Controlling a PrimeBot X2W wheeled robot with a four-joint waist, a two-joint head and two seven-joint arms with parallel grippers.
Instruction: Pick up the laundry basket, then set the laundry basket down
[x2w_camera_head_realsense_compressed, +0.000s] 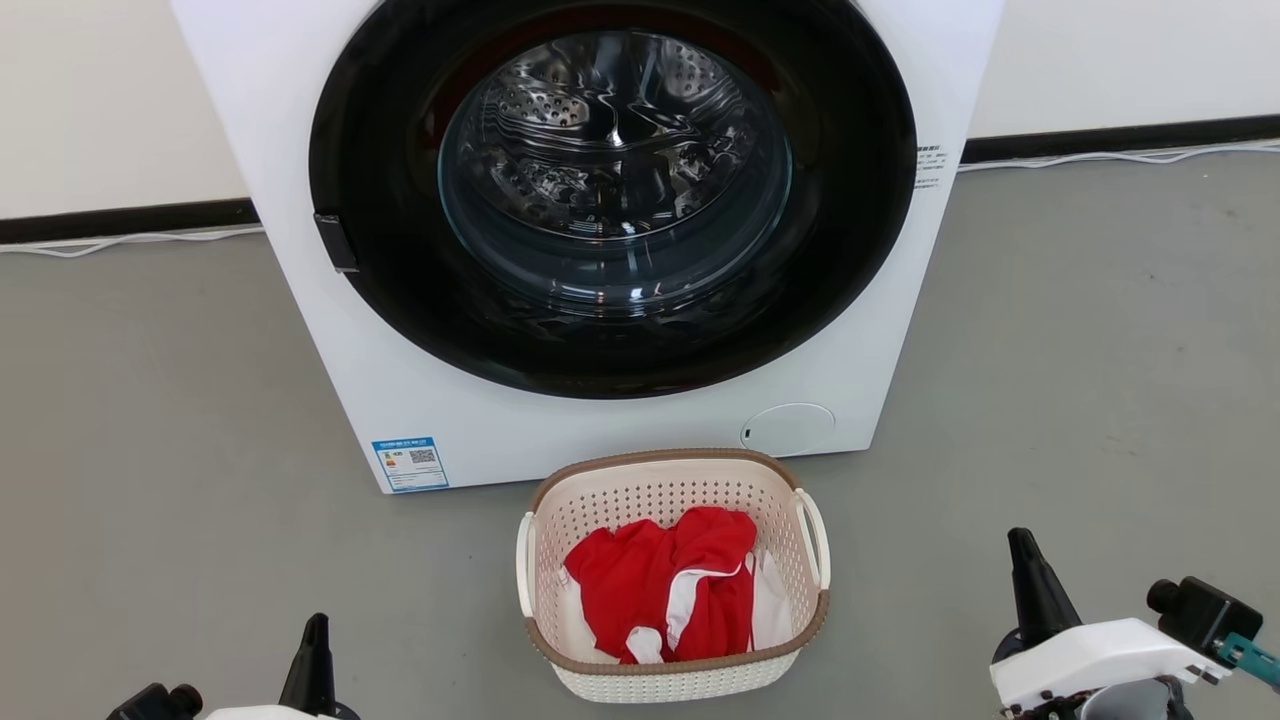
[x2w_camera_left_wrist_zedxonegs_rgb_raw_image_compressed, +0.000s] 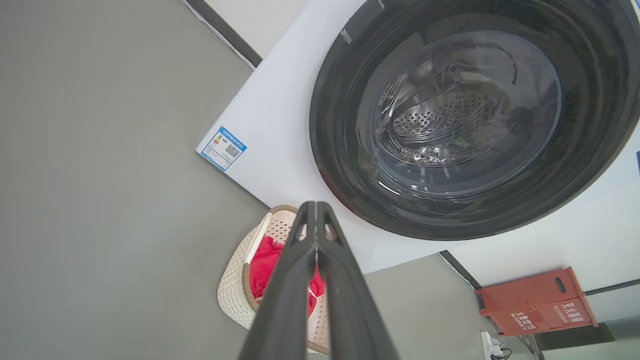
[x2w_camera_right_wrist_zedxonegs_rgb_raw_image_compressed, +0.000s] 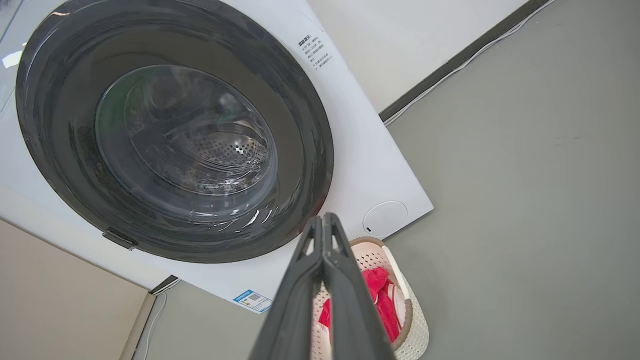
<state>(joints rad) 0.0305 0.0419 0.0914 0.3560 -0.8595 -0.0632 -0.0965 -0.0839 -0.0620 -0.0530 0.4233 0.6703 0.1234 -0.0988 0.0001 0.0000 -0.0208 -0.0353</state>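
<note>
Down at the near left, the left gripper (x2w_camera_head_realsense_compressed: 317, 630) hangs over the grey floor (x2w_camera_head_realsense_compressed: 180, 420) with its two dark fingers pressed together, holding nothing. To its right and well apart from it, the laundry basket (x2w_camera_head_realsense_compressed: 672, 682) sits on the floor just in front of the white washing machine (x2w_camera_head_realsense_compressed: 420, 400), with red and white clothes (x2w_camera_head_realsense_compressed: 660, 590) heaped inside. Farther right, the right gripper (x2w_camera_head_realsense_compressed: 1022, 545) is likewise closed and empty, clear of the basket, which lies between the two.
</note>
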